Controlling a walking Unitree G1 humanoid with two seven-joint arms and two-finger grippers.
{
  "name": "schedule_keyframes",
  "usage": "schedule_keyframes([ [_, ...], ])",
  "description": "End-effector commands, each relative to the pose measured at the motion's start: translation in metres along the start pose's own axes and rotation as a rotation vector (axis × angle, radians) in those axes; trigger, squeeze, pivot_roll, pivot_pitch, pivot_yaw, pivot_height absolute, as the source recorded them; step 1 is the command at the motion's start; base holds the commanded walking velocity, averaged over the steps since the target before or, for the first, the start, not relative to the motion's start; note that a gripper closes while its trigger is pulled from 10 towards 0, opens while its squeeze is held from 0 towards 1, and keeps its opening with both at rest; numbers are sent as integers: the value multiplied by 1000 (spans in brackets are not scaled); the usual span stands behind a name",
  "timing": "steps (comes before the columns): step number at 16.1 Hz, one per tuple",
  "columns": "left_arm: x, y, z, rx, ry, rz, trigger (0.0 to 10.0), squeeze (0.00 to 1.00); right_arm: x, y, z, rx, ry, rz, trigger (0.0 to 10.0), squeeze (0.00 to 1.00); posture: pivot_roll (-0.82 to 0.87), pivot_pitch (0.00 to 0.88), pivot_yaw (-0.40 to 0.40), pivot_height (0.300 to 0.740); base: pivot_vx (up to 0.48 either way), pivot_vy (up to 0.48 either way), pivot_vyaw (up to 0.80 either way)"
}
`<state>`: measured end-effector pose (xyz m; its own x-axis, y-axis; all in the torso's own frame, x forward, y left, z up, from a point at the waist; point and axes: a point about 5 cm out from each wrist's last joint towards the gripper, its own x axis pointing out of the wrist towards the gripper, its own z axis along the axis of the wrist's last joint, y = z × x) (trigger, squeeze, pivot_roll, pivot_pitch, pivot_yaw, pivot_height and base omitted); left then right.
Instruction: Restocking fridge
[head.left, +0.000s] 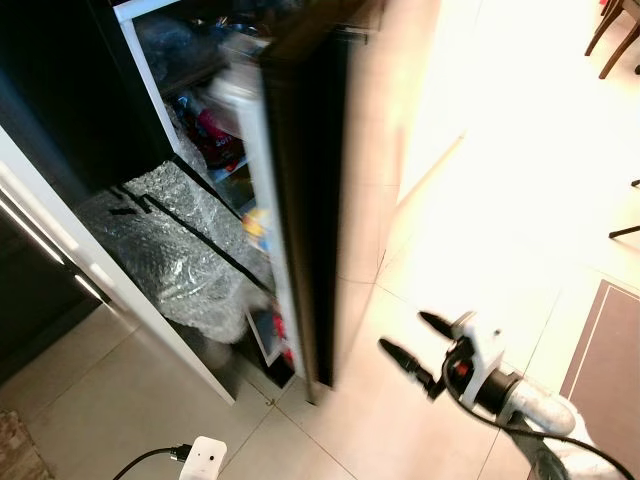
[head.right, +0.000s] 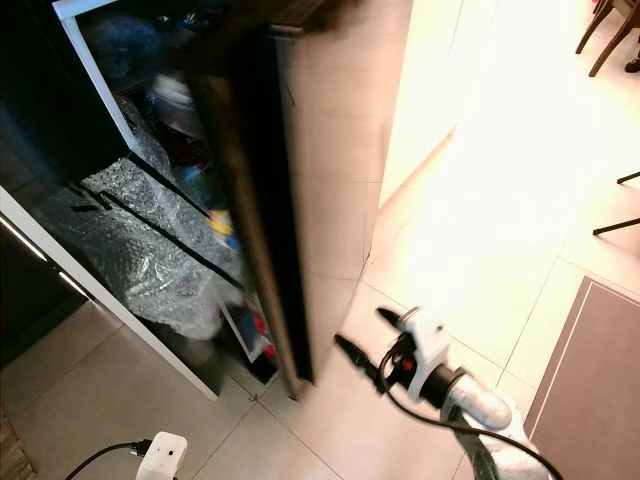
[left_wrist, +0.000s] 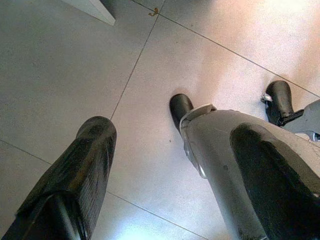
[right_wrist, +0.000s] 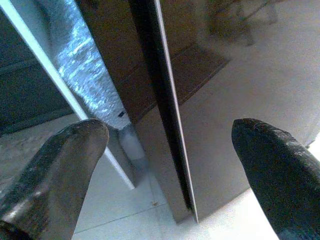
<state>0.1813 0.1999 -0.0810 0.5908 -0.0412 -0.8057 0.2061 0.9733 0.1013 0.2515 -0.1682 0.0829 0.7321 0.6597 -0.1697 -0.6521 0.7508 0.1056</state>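
A black fridge (head.left: 60, 110) stands at the left, shelves wrapped in crinkled bubble film (head.left: 175, 250). Its tall dark glossy door (head.left: 305, 200) is ajar. The right gripper (head.left: 412, 345), fingers spread wide and empty, is near the door's edge. The left gripper (left_wrist: 170, 145) hangs wide above pale tiles (left_wrist: 150, 60).

The tall dark fridge (head.left: 70, 110) before me stands open. Its dark, edge-on door (head.left: 305, 210) carries colourful, blurred packages; bubble wrap covers the lower compartments.

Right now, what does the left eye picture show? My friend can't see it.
A fridge door stands open, edge-on, with blurry colourful packs on its inside shelves. Bubble wrap covers the fridge's lower part. The right gripper, fingers open, hangs over the pale tiled floor beside the door.
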Motion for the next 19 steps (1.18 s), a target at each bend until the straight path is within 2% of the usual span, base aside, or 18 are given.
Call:
schedule_keyframes([
  [1,-2,-1,-10,3,29,-4,10000,0,-1,2,1,10,-2,9,10000,0,-11,133,23,740,0,0,0],
  [3,-2,-1,-10,5,31,-2,10000,0,-2,-7,-5,17,27,-55,10000,0,-7,133,23,740,0,0,0],
  [7,-2,1,-10,5,31,1,10000,0,-3,-1,-2,40,29,-8,10000,0,-8,132,23,740,0,0,0],
  [11,-2,2,-9,7,29,1,10000,0,1,-1,-1,45,22,-18,10000,0,-7,131,23,740,0,0,0],
  [12,-2,2,-9,7,30,2,10000,0,3,-4,-2,37,21,-50,10000,0,-7,131,22,740,0,0,0],
  [14,-2,2,-9,6,31,4,10000,0,7,-22,-2,7,24,-230,10000,0,-5,131,22,740,0,0,0],
  [16,-2,3,-9,6,32,6,10000,0,11,-32,3,16,-1,-323,10000,0,-4,132,24,740,0,0,0],
  [17,-2,4,-9,5,33,8,10000,0,16,-32,11,16,-29,-315,10000,0,-4,132,25,740,0,0,0],
  [19,-2,4,-9,5,31,10,10000,0,30,-18,26,-19,-70,-169,10000,0,-4,133,29,740,0,0,0],
])
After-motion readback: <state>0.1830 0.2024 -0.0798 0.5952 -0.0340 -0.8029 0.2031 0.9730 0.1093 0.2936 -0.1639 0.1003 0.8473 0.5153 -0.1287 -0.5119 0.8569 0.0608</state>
